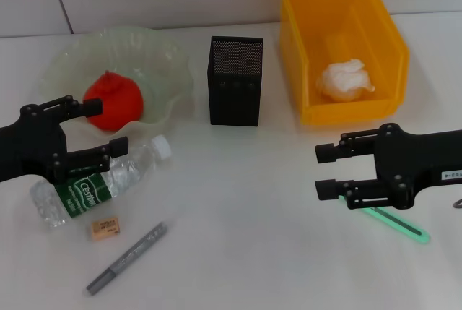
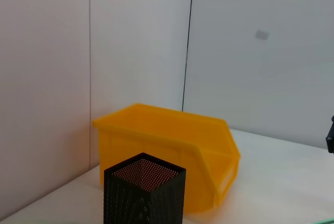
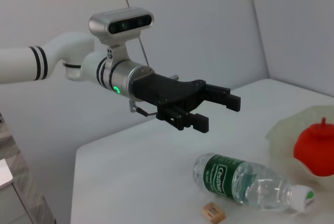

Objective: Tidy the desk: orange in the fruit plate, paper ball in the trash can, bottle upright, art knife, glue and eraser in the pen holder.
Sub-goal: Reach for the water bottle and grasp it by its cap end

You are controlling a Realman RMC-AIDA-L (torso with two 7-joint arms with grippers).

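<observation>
- The left gripper (image 1: 97,130) hovers with its 2 fingers (image 1: 101,155) spread and empty; the bottle (image 1: 101,182) lies on its side on the tabletop (image 1: 245,238), just below the lower finger.
- The orange (image 1: 114,100) sits in the plate (image 1: 155,57), just beyond the upper finger.
- The eraser (image 1: 105,228) and knife (image 1: 128,258) lie past the bottle.
- The right gripper (image 1: 326,171) is also spread and empty, with the green glue (image 1: 397,225) beneath it.
- The paper ball (image 1: 345,79) lies in the bin (image 1: 346,6); the holder (image 1: 234,82) stands between the 2 grippers.

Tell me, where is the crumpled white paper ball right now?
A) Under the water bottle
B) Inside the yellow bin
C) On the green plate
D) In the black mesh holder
B: the paper ball lies inside the yellow bin, right of the black mesh holder.
</observation>
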